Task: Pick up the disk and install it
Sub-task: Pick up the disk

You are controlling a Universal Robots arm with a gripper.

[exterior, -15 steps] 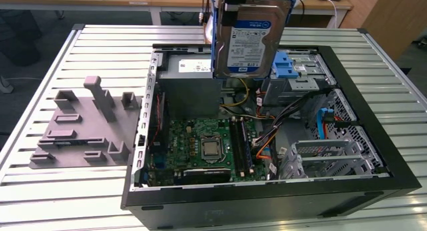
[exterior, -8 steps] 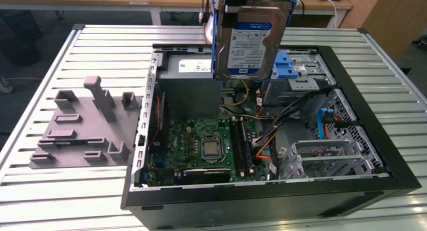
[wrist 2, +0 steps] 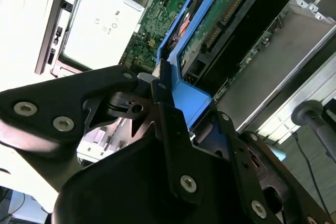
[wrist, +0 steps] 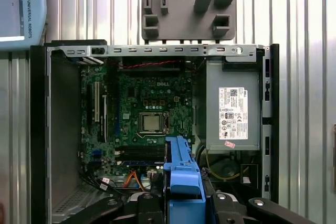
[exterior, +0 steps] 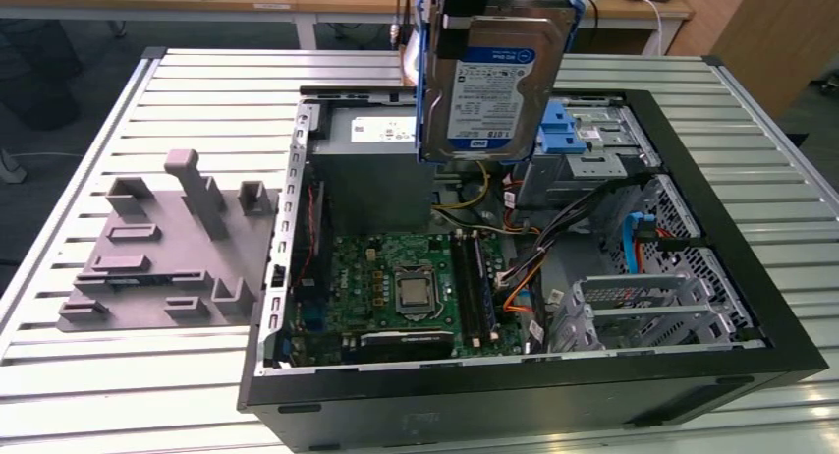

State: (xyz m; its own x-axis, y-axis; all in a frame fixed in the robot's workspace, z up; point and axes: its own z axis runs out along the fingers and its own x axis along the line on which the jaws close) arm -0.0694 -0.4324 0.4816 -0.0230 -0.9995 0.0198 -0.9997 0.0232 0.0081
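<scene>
One slatted metal table (exterior: 79,375) carries everything. Farthest to the exterior view's left lies one grey moulded fixture (exterior: 157,253) with several upright posts. Just beside it is one open computer case (exterior: 525,395), lying on its side. Inside it, going rightward, are one grey power supply (exterior: 367,135) with a white sticker, one green motherboard (exterior: 393,277) with a single processor socket, and one metal cage with a blue latch (exterior: 596,140).

The one disk (exterior: 498,81) hangs upright in the air above the back of the case, between the power supply and the cage, touching neither. Its label faces the exterior camera. The gripper (wrist 2: 181,106) has its two black fingers (wrist 2: 164,98) closed tight on the disk's blue carrier rail.

The top of the exterior view cuts off the arm, and the disk hides part of the power supply. In the first wrist view the disk (wrist: 181,166) appears edge-on, so its label cannot be seen.
</scene>
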